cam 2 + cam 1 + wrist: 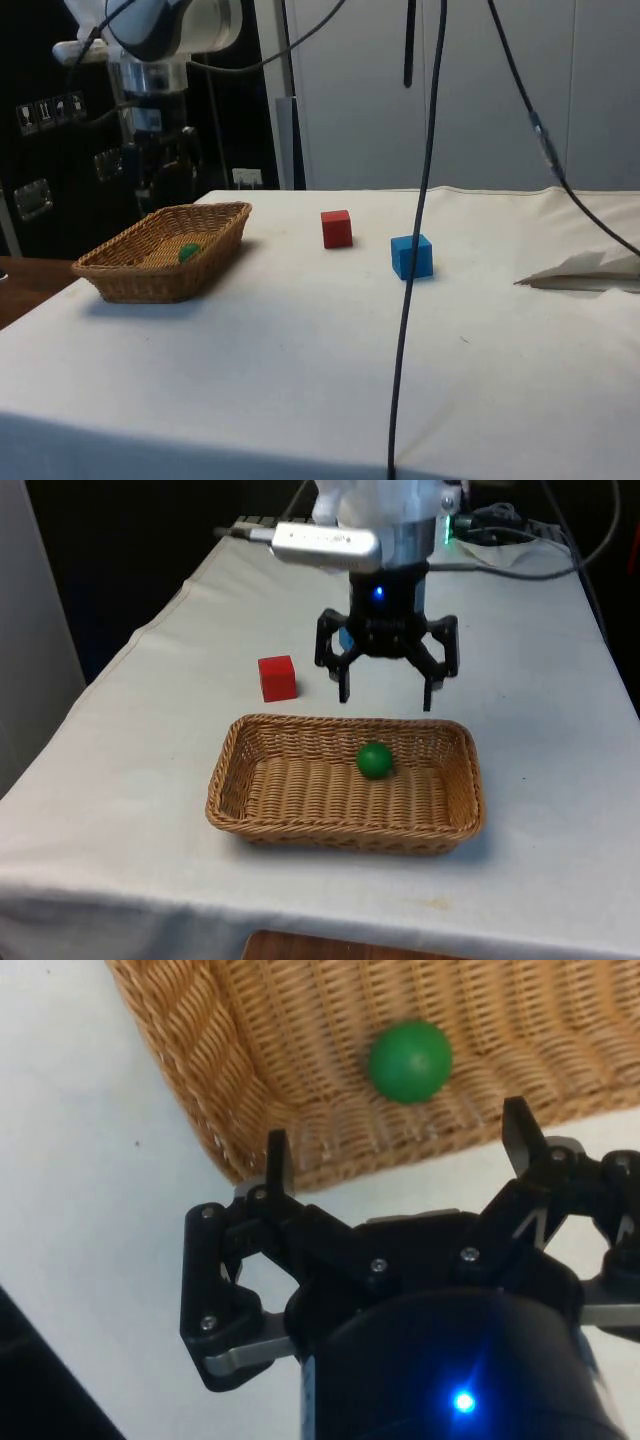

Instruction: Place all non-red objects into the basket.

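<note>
Inside the rectangular woven wicker basket (250,810) lies one small green ball (375,760), resting on the woven floor near the long wall that faces the robot; the wrist view shows the same ball (410,1061) just within the basket's rim (250,1110). Above that far rim hangs the black two-finger hand (387,694), its fingers spread wide apart and holding nothing. Beyond the basket, one red cube (277,677) sits on the cloth, toward the front view's left of the hand. One blue cube (411,256) stands farther along the counter, near the red cube (337,228) but apart from it, and well apart from the basket (130,280) in the side view; in the front view it is mostly hidden behind the hand.

A white cloth (130,780) covers the counter and hangs over its edges, lightly creased. Dark cables (415,250) hang across the side view, and a crumpled sheet of white paper (590,270) lies near the cloth's far edge there. Pale cabinet doors (480,90) stand behind the counter in that view.
</note>
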